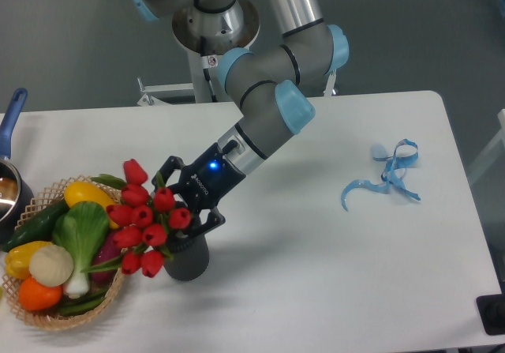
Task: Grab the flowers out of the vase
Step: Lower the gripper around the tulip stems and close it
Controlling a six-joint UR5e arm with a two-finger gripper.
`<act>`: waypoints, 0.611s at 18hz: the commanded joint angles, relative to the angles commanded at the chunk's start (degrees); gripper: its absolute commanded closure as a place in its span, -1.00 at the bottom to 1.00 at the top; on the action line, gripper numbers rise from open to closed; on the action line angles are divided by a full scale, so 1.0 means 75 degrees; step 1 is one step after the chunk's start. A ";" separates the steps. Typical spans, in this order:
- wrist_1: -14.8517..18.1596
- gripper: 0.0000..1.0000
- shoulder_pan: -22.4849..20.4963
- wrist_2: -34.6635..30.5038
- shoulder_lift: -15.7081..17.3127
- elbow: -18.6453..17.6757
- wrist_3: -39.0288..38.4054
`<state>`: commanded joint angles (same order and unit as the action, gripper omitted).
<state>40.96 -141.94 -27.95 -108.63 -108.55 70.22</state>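
Note:
The flowers (144,220), red tulip buds with green leaves, stand in the dark grey vase (189,260) near the table's front left and lean left over the basket. My gripper (181,201) reaches in from the right, just above the vase's mouth. Its jaws are spread, one black finger (169,168) behind the bunch and the other in front of it, so the stems lie between them. The buds hide the fingertips, and I cannot tell whether they touch the stems.
A woven basket (49,318) of vegetables sits right beside the vase on the left. A pot with a blue handle (11,118) is at the left edge. A blue ribbon (385,176) lies on the table to the right.

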 joint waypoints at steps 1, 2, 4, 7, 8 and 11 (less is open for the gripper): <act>0.0000 0.73 0.0000 0.0000 0.0000 0.0000 0.0000; 0.0000 0.73 -0.0012 0.0012 0.0012 0.0000 0.0000; 0.0000 0.73 -0.0058 0.0105 0.0047 0.0000 0.0000; 0.0000 0.73 -0.0105 0.0398 0.0094 0.0000 -0.0012; 0.0000 0.73 -0.0129 0.0410 0.0117 0.0000 -0.0012; 0.0000 0.73 -0.0199 0.0702 0.0234 0.0000 -0.0012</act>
<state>40.96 -143.43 -22.69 -106.88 -108.54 70.14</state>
